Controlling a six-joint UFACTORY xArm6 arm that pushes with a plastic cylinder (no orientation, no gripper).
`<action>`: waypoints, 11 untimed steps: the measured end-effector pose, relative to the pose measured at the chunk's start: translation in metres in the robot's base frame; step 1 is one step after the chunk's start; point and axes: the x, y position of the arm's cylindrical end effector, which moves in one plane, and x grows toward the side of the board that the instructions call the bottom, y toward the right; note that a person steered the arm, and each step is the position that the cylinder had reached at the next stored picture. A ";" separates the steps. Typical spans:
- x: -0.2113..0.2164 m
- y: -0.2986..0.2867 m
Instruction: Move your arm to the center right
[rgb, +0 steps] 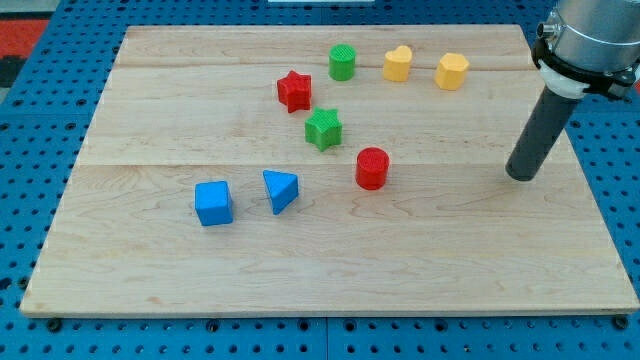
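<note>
Only rod's upper mount cut off; my tip (520, 176) bare, well right of red cylinder (372, 168).

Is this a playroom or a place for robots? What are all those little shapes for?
Probably a robot test bench, not a playroom. A wooden board lies on a blue table full of holes, and my tip stands at the view's right, well clear of the red cylinder and the other little blocks.

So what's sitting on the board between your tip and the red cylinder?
Nothing. In the camera view, only bare wood lies between my tip at the view's right and the red cylinder to its left.
</note>
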 end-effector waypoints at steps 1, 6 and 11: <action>0.000 0.000; -0.010 -0.036; -0.091 0.002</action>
